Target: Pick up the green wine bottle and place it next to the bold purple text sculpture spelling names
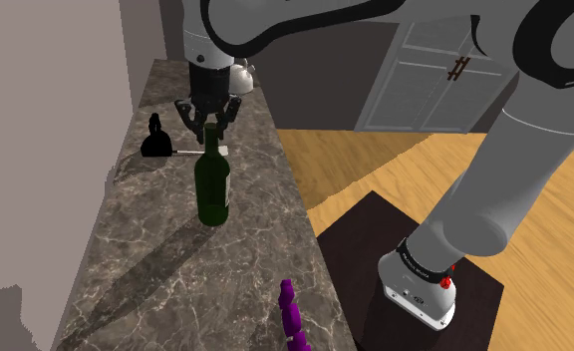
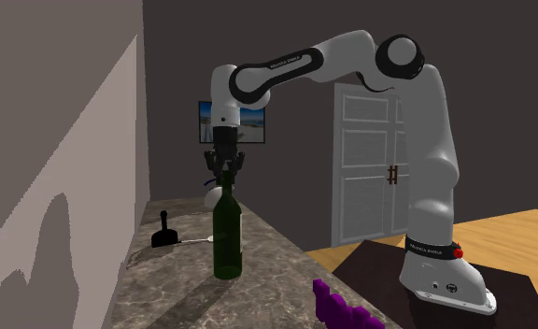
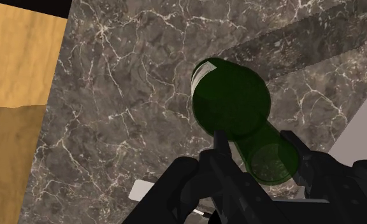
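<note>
Your gripper (image 1: 211, 118) is closed, its fingers (image 3: 221, 147) holding the neck of the dark green wine bottle (image 1: 212, 184). The bottle stands upright on the marble counter (image 1: 145, 259), well apart from the purple text sculpture (image 1: 291, 314) at the near edge. You can't read the sculpture's letters. The arm's lettering (image 2: 290, 64) is too small to read.

Bottle (image 1: 212, 184) on counter (image 1: 145, 269), well apart from sculpture (image 1: 291, 317).
</note>
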You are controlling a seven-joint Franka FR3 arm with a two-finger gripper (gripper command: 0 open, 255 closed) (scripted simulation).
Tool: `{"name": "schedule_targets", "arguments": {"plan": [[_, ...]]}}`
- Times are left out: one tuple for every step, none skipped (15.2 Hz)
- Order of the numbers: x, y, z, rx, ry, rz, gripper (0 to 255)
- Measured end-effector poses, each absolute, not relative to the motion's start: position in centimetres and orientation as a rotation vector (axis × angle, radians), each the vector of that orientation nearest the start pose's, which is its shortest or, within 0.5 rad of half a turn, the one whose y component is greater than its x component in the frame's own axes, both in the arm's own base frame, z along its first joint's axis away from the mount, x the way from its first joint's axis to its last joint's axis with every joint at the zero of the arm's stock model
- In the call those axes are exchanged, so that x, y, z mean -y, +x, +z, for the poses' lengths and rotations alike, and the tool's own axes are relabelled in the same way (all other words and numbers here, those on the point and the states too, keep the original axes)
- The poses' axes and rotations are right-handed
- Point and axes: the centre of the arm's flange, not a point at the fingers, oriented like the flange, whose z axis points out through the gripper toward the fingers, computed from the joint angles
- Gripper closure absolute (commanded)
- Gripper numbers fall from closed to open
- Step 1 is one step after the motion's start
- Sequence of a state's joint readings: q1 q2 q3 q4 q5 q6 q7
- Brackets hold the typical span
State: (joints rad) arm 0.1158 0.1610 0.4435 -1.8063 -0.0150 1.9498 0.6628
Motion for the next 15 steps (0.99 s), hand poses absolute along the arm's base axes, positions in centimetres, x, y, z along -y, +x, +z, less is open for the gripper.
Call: {"name": "schedule_targets", "arguments": {"plan": [[-30.9,51.7,46.0,-0.159,-3.093,0.051,255],[-30.9,51.7,46.0,-0.159,-3.093,0.051,255],[-30.9,51.7,46.0,-0.159,-3.093,0.051,255],[-30.9,51.7,46.0,-0.159,-3.093,0.051,255],[-30.9,51.7,46.0,-0.159,-3.093,0.051,255],[-30.9,51.7,46.2,-0.159,-3.093,0.052,255],[-30.9,51.7,46.6,-0.159,-3.093,0.052,255],[-31.0,51.7,47.0,-0.159,-3.093,0.052,255],[-30.9,51.8,47.5,-0.159,-3.093,0.052,255],[-30.9,51.8,48.1,-0.159,-3.093,0.052,255],[-30.9,51.7,48.5,-0.159,-3.093,0.052,255],[-31.0,51.7,49.1,-0.159,-3.093,0.051,255],[-31.0,51.8,49.7,-0.159,-3.093,0.051,255],[-30.9,51.8,50.2,-0.159,-3.093,0.051,255],[-30.9,51.8,50.8,-0.159,-3.093,0.051,255]]}}
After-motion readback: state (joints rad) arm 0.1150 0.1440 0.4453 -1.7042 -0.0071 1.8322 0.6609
